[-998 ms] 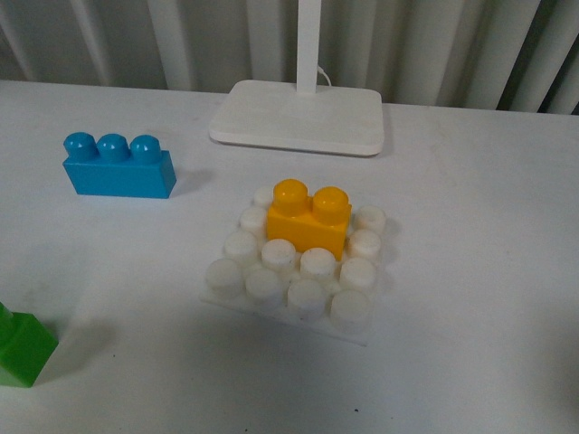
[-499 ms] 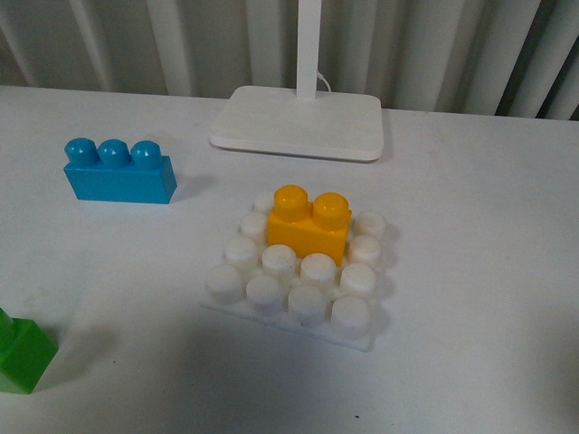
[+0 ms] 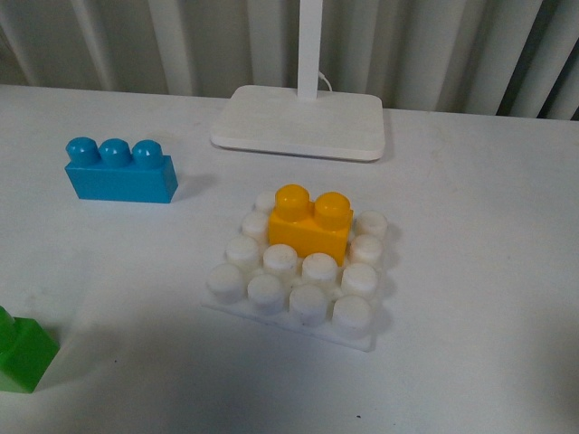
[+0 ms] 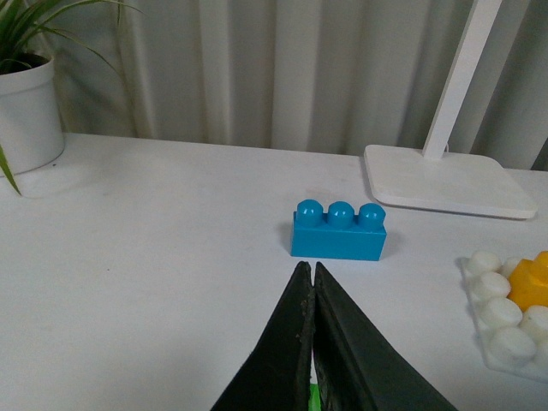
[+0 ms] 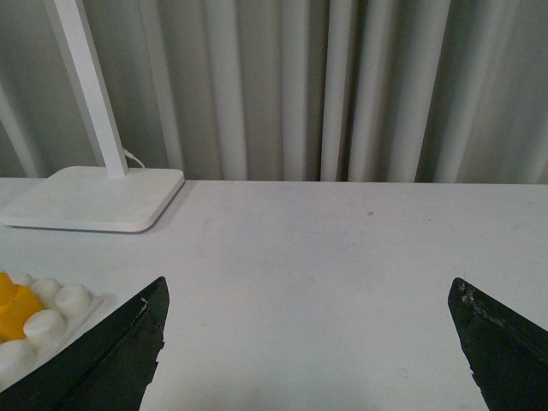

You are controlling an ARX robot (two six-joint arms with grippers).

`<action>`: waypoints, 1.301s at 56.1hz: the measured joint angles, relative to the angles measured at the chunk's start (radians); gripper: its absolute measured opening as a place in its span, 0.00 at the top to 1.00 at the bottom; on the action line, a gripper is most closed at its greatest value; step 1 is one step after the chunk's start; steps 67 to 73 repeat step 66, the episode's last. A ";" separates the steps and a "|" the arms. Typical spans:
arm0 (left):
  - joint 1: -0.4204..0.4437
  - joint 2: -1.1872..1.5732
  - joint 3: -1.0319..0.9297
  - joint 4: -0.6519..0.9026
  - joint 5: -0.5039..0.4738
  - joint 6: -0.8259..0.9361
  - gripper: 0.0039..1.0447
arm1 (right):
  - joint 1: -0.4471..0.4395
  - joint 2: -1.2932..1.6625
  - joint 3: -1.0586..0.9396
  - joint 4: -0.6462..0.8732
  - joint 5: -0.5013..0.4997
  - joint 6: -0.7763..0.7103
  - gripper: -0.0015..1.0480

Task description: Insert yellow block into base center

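Observation:
The yellow block (image 3: pixel 310 222) stands upright on the studded white base (image 3: pixel 298 276), over its middle and toward the far rows, in the front view. Neither arm shows in that view. In the left wrist view my left gripper (image 4: pixel 308 267) is shut and empty above the table, with the base (image 4: pixel 505 325) and the yellow block (image 4: pixel 531 280) off to one side. In the right wrist view my right gripper (image 5: pixel 310 293) is open wide and empty over bare table; the yellow block (image 5: pixel 13 308) and the base (image 5: pixel 51 318) sit at the frame's edge.
A blue three-stud brick (image 3: pixel 119 169) lies left of the base. A green brick (image 3: pixel 24 351) sits at the near left edge. A white lamp stand (image 3: pixel 301 119) with a post stands behind the base. A potted plant (image 4: pixel 26 103) shows in the left wrist view.
The front view has shifted very slightly; the block and base keep their places relative to each other.

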 joint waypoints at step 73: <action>0.000 -0.018 -0.013 0.000 0.000 -0.001 0.06 | 0.000 0.000 0.000 0.000 0.000 0.000 0.09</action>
